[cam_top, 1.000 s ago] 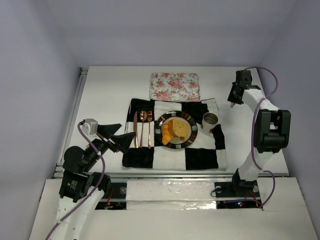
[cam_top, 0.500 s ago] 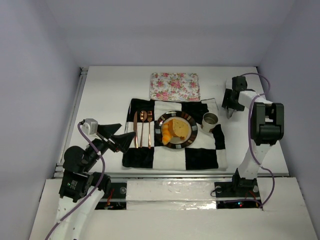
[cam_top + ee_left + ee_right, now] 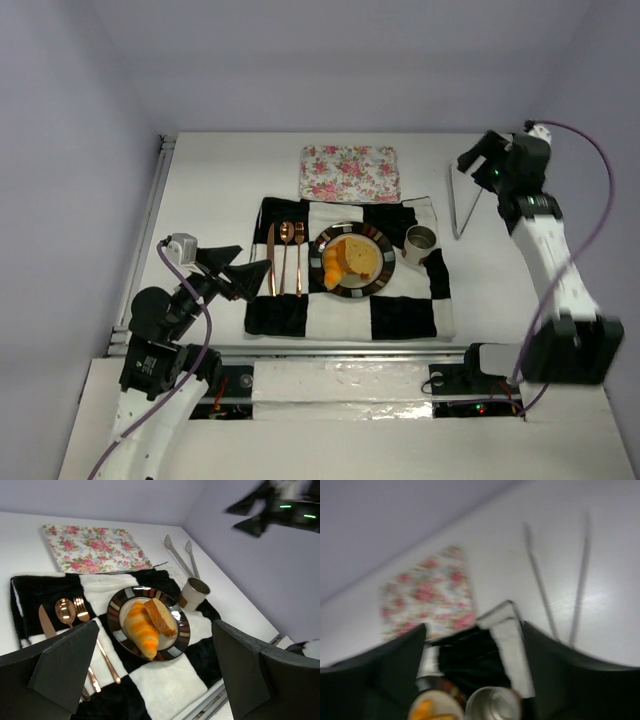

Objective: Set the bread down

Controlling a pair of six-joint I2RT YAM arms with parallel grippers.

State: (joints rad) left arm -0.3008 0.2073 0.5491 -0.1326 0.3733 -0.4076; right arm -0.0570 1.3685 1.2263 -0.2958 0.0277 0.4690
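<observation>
White surface [image 3: 200, 190], lavender walls.
- Left hand [image 3: 250, 270]: raised, left of plate [image 3: 322, 245], fingers spread, empty, aimed across cutlery [image 3: 285, 258] toward it.
- Bread: on plate, mid checked cloth [image 3: 400, 315]. Croissant [image 3: 142, 629] on left half, slice [image 3: 160, 616] touching it on right, both inside rim. Judged placed, laid out as place setting.
- Cup [image 3: 420, 240]: just right of plate.
- Tongs [image 3: 455, 205]: farther right, lying free on bare surface.
- Right hand [image 3: 478, 165]: raised, far right and behind plate, fingers apart, nothing held; wrist view blurred.
- Bread well apart from both hands.
</observation>
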